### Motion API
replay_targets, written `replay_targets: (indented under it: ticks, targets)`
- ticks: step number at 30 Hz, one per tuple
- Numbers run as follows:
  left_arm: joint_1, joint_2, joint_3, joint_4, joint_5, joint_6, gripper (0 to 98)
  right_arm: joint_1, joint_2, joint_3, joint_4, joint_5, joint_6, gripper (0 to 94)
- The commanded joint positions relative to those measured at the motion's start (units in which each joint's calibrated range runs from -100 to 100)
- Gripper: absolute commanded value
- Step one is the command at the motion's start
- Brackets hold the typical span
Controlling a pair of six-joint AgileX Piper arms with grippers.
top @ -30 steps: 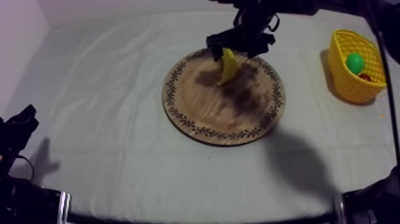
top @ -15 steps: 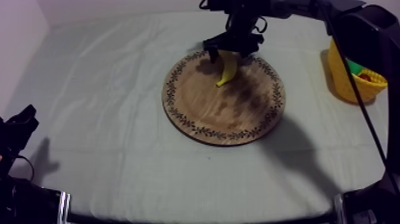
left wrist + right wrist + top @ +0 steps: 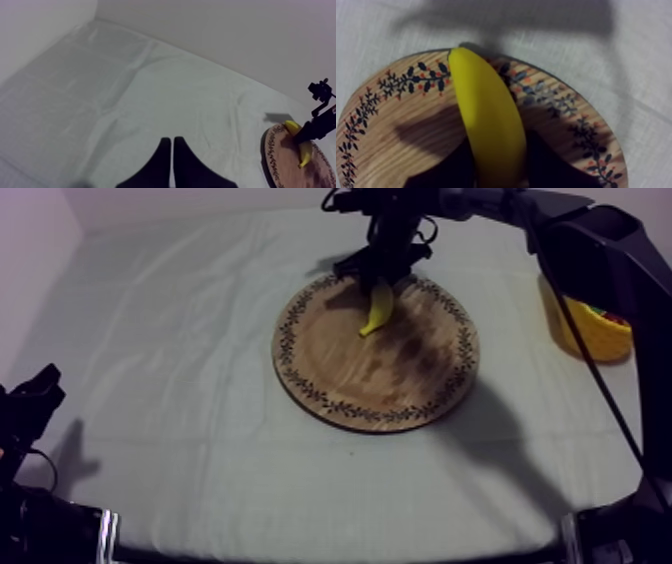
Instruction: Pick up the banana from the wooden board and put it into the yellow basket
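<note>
Clamping the banana (image 3: pixel 378 308) over the wooden board's (image 3: pixel 380 383) 12 o'clock rim is the right end effector (image 3: pixel 381 274). At the surface's (image 3: pixel 180 388) 8 o'clock, left end effector (image 3: pixel 172 142) has fingers together. 3 o'clock: yellow basket (image 3: pixel 592 338).

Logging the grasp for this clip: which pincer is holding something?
The right pincer, shut on the banana at the wooden board's far rim; the left pincer lies shut on nothing over the cloth.
</note>
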Motion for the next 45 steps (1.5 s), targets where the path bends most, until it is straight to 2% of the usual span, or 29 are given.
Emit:
replay_targets:
  ticks: [1,10,20,26,36,45]
  targets:
    - [-0.02,0.03,0.04,0.01,0.02,0.01,0.1,-0.13,-0.89,0.89,0.16,-0.45,0.29,27.2]
    - [-0.02,0.03,0.04,0.01,0.02,0.01,0.1,-0.44,-15.80,10.05,-0.82,0.30,1.22,26.0]
    - [-0.02,0.03,0.04,0.01,0.02,0.01,0.1,1.64,-40.87,29.13,1.80,-1.02,0.29,28.5]
    - [-0.02,0.03,0.04,0.01,0.02,0.01,0.1,6.93,-52.13,39.75,1.93,-1.14,2.31,27.8]
    - [-0.02,0.03,0.04,0.01,0.02,0.01,0.1,20.29,-67.93,55.88,-0.56,-1.44,9.49,27.9]
    - [-0.02,0.03,0.04,0.01,0.02,0.01,0.1,29.29,-70.42,61.62,-1.00,-1.93,13.99,25.9]
